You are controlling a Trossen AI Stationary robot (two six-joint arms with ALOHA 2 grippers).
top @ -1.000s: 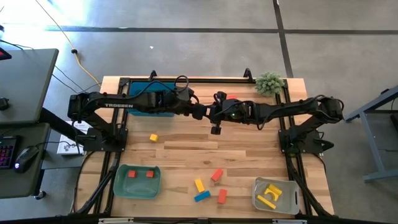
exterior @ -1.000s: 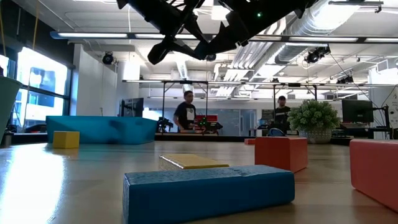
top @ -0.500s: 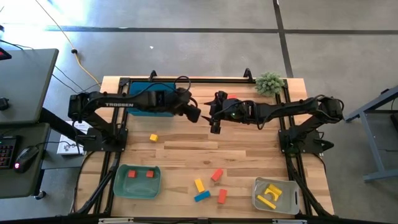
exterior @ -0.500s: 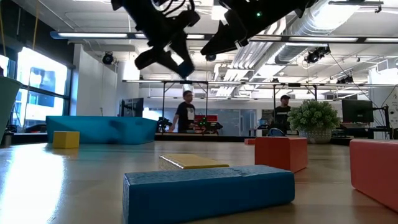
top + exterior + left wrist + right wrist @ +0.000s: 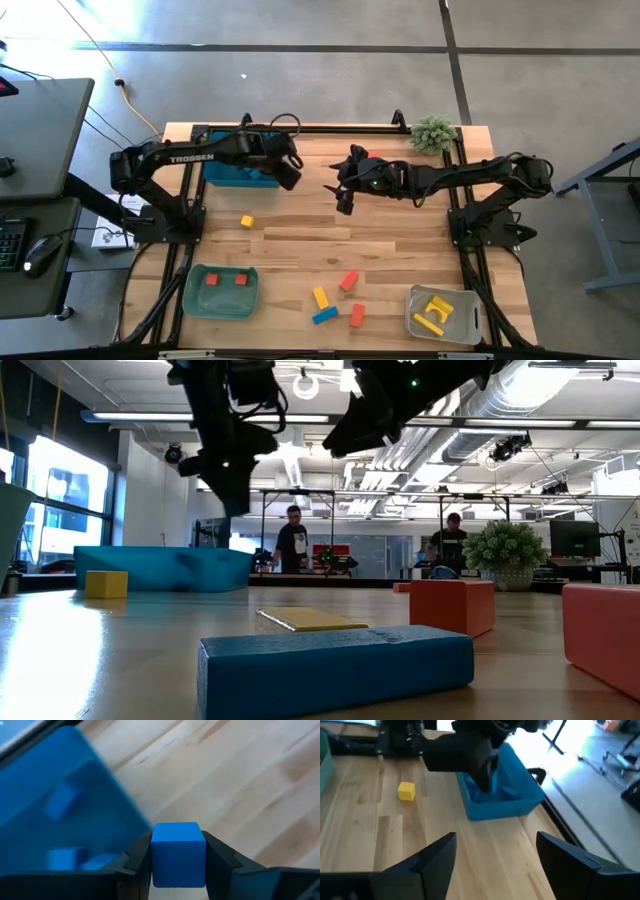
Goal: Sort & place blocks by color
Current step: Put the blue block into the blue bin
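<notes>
My left gripper [image 5: 288, 178] is shut on a small blue cube [image 5: 178, 852] and hangs at the right end of the blue bin [image 5: 235, 172], above its rim. Blue blocks lie inside the blue bin [image 5: 60, 820]. My right gripper [image 5: 343, 200] stands open and holds nothing, above the far middle of the table, pointing toward the blue bin [image 5: 502, 790]. Loose blocks lie on the wood: a yellow cube [image 5: 247, 221], and near the front a red block [image 5: 348, 281], a yellow one [image 5: 321, 298], a blue bar [image 5: 324, 316] and a second red block [image 5: 357, 315]. My left gripper pinches the blue cube between its two fingers, one on each of two opposite side faces [image 5: 154, 855]. The fingers [image 5: 225, 490] point down from above. The cube hangs level and clear of the table, beside the bin's wall.
A green bin [image 5: 220, 290] with two red blocks stands at the front left; a clear bin [image 5: 443, 313] with yellow pieces stands at the front right. A small plant [image 5: 433, 132] is at the far right corner, and a red block [image 5: 372, 156] lies at the far edge. Bare wood lies between.
My two grippers stood together over the far middle of the table. My left gripper has drawn away toward the table's left edge with the blue cube, reaching the blue bin's right end, and has tipped to point down. My right gripper has kept its place.
</notes>
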